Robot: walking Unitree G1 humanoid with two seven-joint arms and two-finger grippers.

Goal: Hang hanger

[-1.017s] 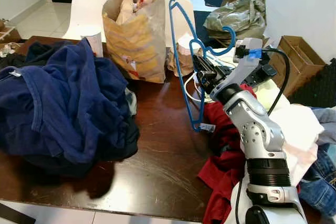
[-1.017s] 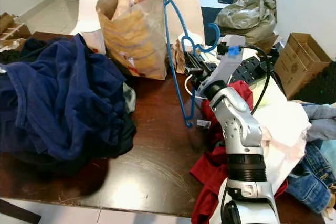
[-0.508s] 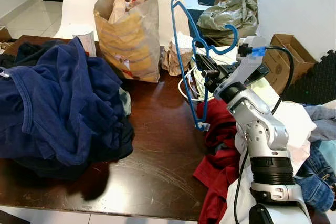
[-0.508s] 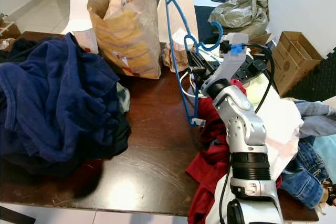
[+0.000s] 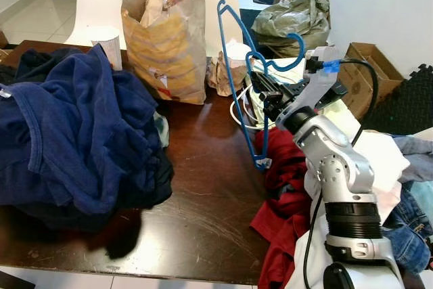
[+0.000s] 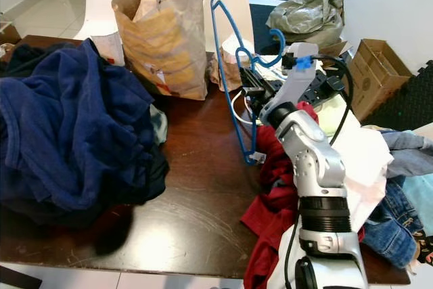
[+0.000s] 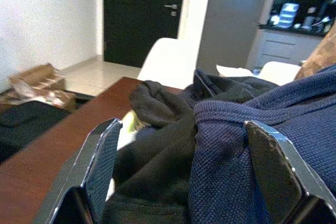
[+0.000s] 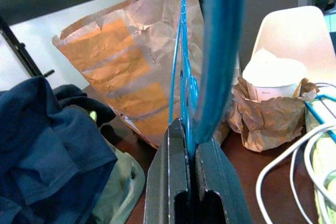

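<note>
Your right gripper (image 8: pixel 191 166) is pinched tight on the blue hanger (image 5: pixel 238 79), fingers closed on its thin rod close under the hook, with the frame standing upright beyond it and its lower corner just above the counter (image 5: pixel 203 167). Judge it light, stiff and smooth; it may pivot between the fingers, so keep hold near the hook. Your left gripper (image 7: pixel 178 177) is spread wide, empty, facing the blue clothes (image 5: pixel 74 133). The bag (image 5: pixel 166 38) stands just past the hanger.
</note>
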